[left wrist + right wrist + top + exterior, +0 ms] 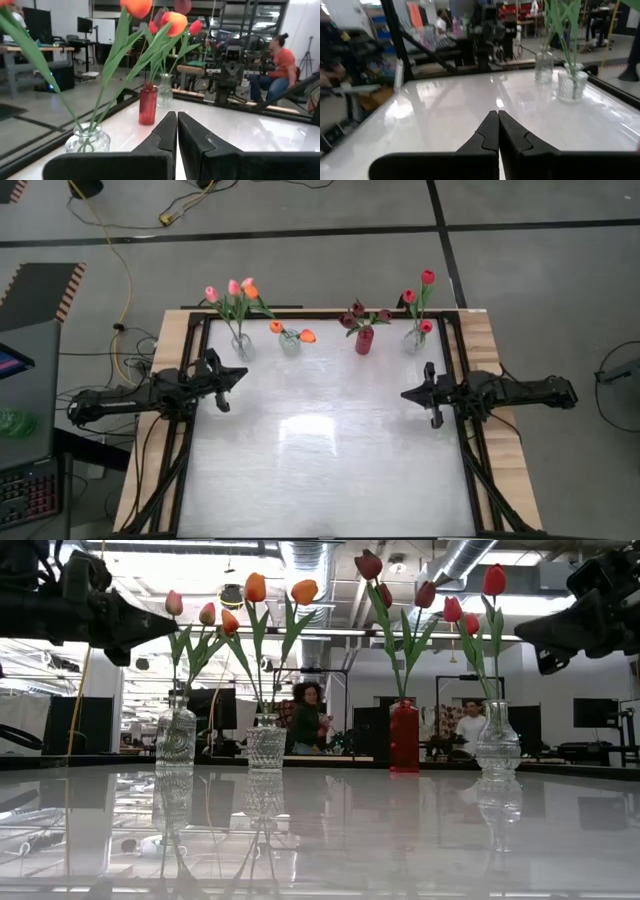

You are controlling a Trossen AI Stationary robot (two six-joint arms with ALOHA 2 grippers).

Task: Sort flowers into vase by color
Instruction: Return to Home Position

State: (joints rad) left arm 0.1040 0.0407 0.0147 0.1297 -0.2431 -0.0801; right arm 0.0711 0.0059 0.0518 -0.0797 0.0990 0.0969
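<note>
1. Far table (320, 470) edge: pink flowers (233, 287) in left vase (242, 346), orange flowers (306, 336) in second vase (290, 343), maroon flowers (357, 310) in red vase (364, 341), red flowers (427, 277) in rightmost vase (414, 340).
2. left gripper (238, 373) hovers left, fingers pressed together.
3. right gripper (406, 393) hovers right, fingers pressed together.

Left arm (130, 400) and right arm (520, 392) both showing matte black, blocky jointed casings, left gripper (236, 374) and right gripper (410, 394) each tapering into two smooth wedge-shaped black fingers (165, 137), widening stepwise toward the base
</note>
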